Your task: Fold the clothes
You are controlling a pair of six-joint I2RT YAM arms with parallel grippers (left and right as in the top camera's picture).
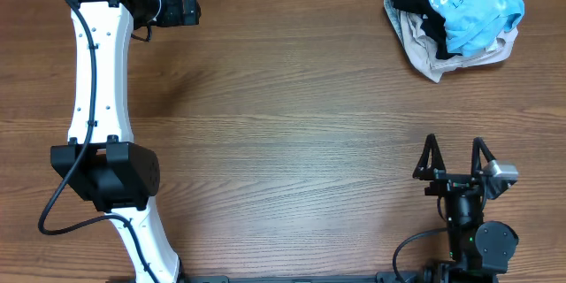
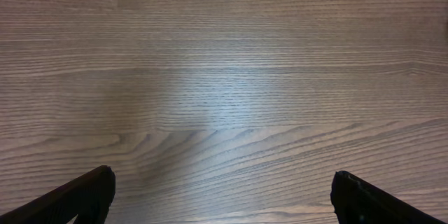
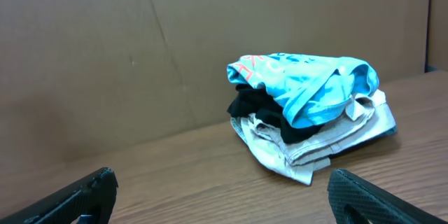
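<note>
The clothes, a crumpled sky-blue T-shirt (image 1: 478, 2) with pink and white print, lie on top of a heap at the table's far right corner. In the right wrist view the T-shirt (image 3: 308, 84) is straight ahead, well beyond the fingers. My right gripper (image 1: 455, 152) stands open near the front right edge, far from the heap, with nothing between its fingers (image 3: 94, 189). My left gripper (image 1: 189, 5) is at the far left of the table. It is open over bare wood, its fingertips (image 2: 101, 182) wide apart and holding nothing.
A black garment (image 1: 412, 0) and a beige garment (image 1: 435, 53) lie bunched under the T-shirt in the same heap. A brown cardboard wall (image 3: 105, 56) rises behind the table. The left arm (image 1: 99, 97) stretches along the table's left side.
</note>
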